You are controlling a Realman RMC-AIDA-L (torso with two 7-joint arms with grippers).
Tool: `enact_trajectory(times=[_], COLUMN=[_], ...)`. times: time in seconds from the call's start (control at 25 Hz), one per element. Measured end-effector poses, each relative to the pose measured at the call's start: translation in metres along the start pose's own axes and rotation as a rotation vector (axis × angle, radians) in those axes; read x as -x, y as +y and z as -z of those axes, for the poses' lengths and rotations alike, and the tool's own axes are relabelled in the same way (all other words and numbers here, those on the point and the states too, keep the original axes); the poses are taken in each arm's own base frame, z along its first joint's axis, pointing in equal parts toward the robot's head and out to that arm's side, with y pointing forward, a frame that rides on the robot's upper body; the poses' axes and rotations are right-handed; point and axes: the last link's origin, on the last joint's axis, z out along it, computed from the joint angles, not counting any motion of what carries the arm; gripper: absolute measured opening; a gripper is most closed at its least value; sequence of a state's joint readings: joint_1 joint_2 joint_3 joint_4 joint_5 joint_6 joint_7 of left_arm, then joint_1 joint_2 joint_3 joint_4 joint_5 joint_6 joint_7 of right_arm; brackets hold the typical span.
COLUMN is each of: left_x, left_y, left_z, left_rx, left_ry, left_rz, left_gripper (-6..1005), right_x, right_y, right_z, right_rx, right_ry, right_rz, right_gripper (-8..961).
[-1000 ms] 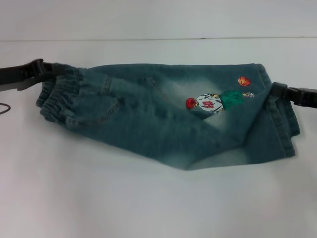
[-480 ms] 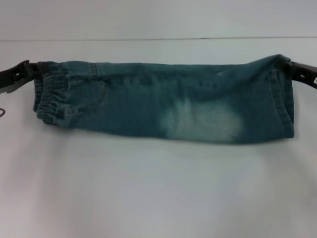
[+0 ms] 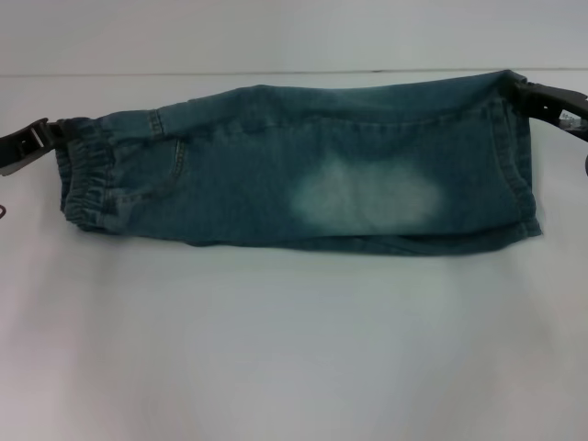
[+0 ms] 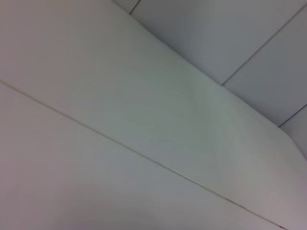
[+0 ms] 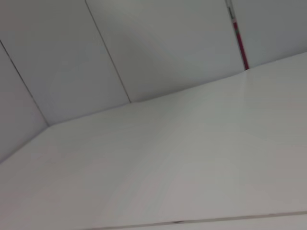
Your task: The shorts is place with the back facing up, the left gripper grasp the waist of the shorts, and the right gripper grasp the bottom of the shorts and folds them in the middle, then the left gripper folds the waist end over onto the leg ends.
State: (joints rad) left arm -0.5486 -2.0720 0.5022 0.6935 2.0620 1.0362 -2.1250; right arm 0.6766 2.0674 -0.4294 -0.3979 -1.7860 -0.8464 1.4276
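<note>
Two grippers stretch the shorts (image 3: 294, 179) lengthwise over the table (image 3: 294, 349): our left gripper (image 3: 41, 140) has its fingers pinched on the waist, our right gripper (image 3: 537, 99) on the leg end, keeping the lengthwise fold flat.

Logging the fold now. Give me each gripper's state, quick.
Left gripper: shut on the shorts at the waist end.
Right gripper: shut on the shorts at the leg end.
</note>
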Motion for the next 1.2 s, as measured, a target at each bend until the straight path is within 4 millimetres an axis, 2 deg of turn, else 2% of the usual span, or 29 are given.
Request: enact_trajectory(times=[0.32, 0.44, 0.72, 0.88, 1.0, 1.2], left_x=[0.001, 0.002, 0.005, 0.005, 0.003, 0.002], left_y=[0.005, 0.002, -0.008, -0.009, -0.007, -0.010], left_z=[-0.011, -0.013, -0.013, -0.010, -0.003, 0.018], left_rx=[-0.013, -0.039, -0.094, -0.088, -0.039, 0.012], left_ry=[0.010, 0.025, 0.039, 0.037, 0.014, -0.036], left_rz=[-0.054, -0.050, -0.069, -0.072, -0.088, -0.034], left_gripper=[44, 45, 297, 485, 600, 794], right_x=[-0.007, -0.011, -0.020, -0.024, -0.019, -0.004], right_y=[0.005, 0.006, 0.003, 0.004, 0.010, 0.032], right_z=[-0.010, -0.011, -0.007, -0.002, 0.008, 0.044], right_rx=[-0.033, -0.034, -0.048, -0.021, 0.090, 0.412], right_ry=[0.048, 0.062, 0.074, 0.070, 0.053, 0.050], right_rz=[0.029, 0.033, 0.009, -0.018, -0.062, -0.045], right_gripper=[21, 80, 216, 383, 515, 745])
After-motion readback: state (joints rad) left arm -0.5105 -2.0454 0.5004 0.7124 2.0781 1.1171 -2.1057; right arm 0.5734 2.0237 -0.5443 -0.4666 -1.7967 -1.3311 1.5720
